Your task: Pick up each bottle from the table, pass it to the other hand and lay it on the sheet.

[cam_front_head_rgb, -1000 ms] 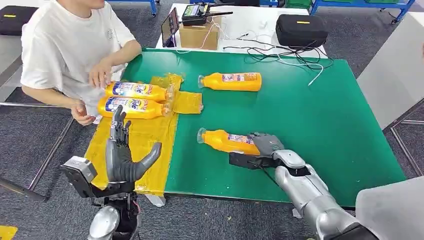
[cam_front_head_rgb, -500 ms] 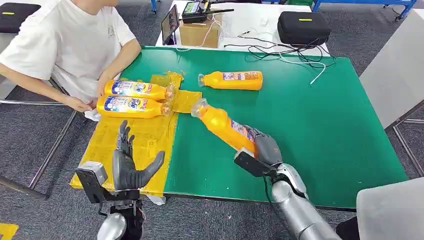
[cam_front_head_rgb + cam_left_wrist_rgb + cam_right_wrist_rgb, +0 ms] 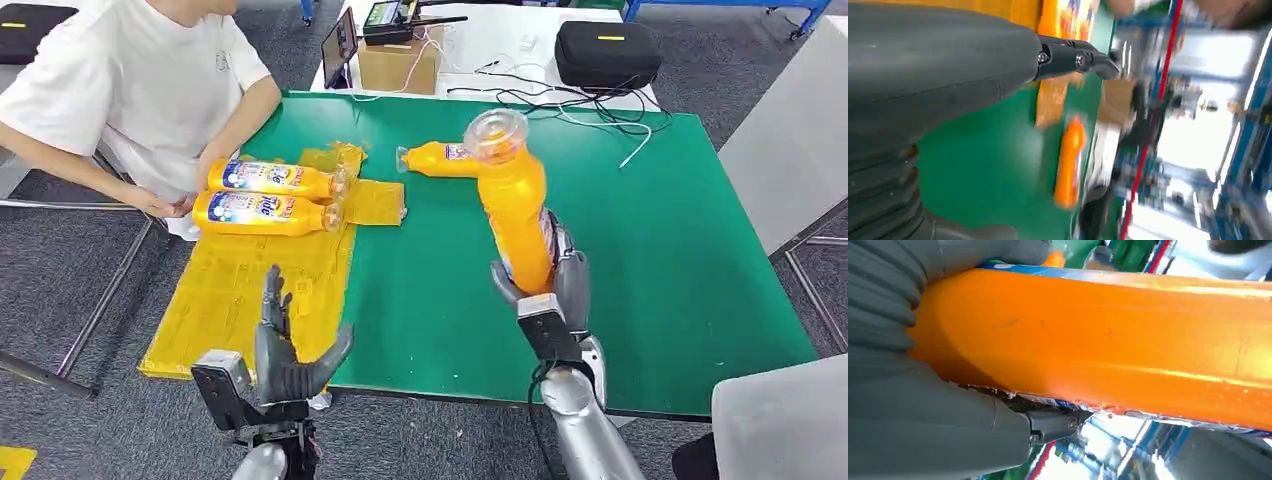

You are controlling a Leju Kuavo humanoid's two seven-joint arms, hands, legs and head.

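Task status: two orange bottles (image 3: 265,196) lay side by side on the yellow sheet (image 3: 240,300), near its far end and close to a seated person's hand (image 3: 165,205). A third orange bottle (image 3: 515,205) was in the right hand (image 3: 545,285), which gripped it around the lower body; the bottle stood nearly upright above the green table (image 3: 680,250), cap end up and toward the camera. A fourth bottle (image 3: 440,158) lay on its side on the green surface beyond it, untouched.

The left hand (image 3: 285,350) was held up at the near table edge, fingers spread and thumb apart, holding nothing. Judged from this layout, the task was about half complete: the held bottle awaited transfer and placement, and the last bottle awaited pickup.

Visibility limits: the held bottle covered part of the fourth bottle. The right wrist view showed the orange bottle body at close range against the grey thumb (image 3: 938,425). The left wrist view was motion-blurred; the labels on the bottles could not be read there.
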